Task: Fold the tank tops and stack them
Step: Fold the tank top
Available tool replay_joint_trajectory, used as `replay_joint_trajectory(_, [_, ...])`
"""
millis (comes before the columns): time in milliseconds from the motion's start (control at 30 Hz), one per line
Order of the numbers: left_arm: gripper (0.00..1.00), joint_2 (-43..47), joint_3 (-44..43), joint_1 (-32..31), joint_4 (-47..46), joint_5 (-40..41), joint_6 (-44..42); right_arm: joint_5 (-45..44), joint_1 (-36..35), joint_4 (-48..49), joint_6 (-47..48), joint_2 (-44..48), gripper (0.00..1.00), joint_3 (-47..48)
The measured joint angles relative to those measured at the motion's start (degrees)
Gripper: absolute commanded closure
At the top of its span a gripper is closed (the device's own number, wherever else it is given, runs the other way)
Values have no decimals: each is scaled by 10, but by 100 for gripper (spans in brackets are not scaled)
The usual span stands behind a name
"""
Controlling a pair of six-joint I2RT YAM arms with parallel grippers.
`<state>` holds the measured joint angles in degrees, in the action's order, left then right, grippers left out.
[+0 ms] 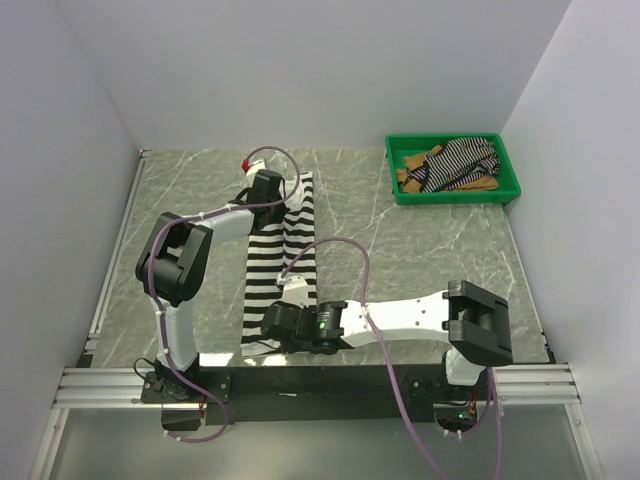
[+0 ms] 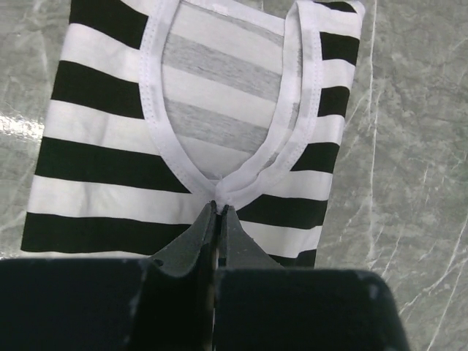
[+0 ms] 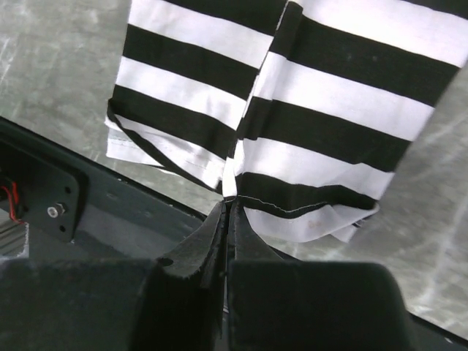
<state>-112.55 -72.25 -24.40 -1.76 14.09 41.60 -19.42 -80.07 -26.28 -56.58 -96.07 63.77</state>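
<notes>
A wide-striped black-and-white tank top point(image 1: 282, 262) lies stretched lengthways down the middle-left of the table, folded into a narrow strip. My left gripper point(image 2: 219, 205) is shut on its white neckline trim point(image 2: 241, 172) at the far end. At the near end my right gripper point(image 3: 227, 199) is shut on the hem point(image 3: 307, 205), right by the table's front edge. The left gripper point(image 1: 266, 186) sits at the top of the strip and the right gripper point(image 1: 280, 322) at the bottom. A thin-striped tank top point(image 1: 462, 160) and a tan-brown one point(image 1: 412, 165) lie crumpled in the green tray.
The green plastic tray point(image 1: 455, 195) stands at the back right corner. A small red-and-white piece is mounted on the left gripper. The black front rail point(image 3: 88, 212) runs under the hem. White walls close in three sides.
</notes>
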Motion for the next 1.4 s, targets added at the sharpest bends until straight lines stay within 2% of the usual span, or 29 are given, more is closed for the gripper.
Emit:
replay_joint_trajectory(233, [98, 0, 2, 10, -1, -12, -2, 26, 12, 29, 8, -12, 100, 0])
replay_joint_trajectory(333, [90, 0, 2, 11, -1, -14, -3, 37, 16, 40, 10, -13, 93, 0])
replay_joint_trajectory(367, [87, 0, 2, 11, 0, -15, -3, 40, 16, 44, 11, -14, 90, 0])
replay_joint_trajectory(400, [76, 0, 2, 12, 0, -15, -5, 42, 17, 46, 12, -14, 86, 0])
replay_joint_trajectory(467, [63, 0, 2, 13, 3, -18, -6, 45, 17, 51, 14, -15, 74, 0])
replay_joint_trajectory(500, [54, 0, 2, 13, 4, -19, -6, 47, 17, 53, 16, -15, 69, 0])
replay_joint_trajectory(533, [51, 0, 2, 14, 5, -20, -7, 49, 17, 55, 16, -15, 60, 0])
replay_joint_trajectory(633, [40, 2, 2, 14, 10, -23, -3, 52, 17, 61, 17, -12, 47, -6])
replay_joint_trajectory(800, [39, 26, -3, 16, 43, -21, -1, 49, 22, 57, 18, 41, 45, -40])
replay_joint_trajectory(1000, [42, 122, -5, 17, 130, 10, 43, 47, 83, 71, 6, 219, 46, -142])
replay_joint_trajectory(1133, [43, 275, 113, 18, 166, 25, 93, 73, 134, 106, -9, 296, 47, -235])
replay_joint_trajectory(1267, [43, 420, 255, 19, 227, 22, 137, 118, 143, 125, -17, 296, 45, -286])
replay_joint_trajectory(1400, [47, 501, 347, 19, 293, -3, 167, 151, 147, 152, -24, 295, 43, -309])
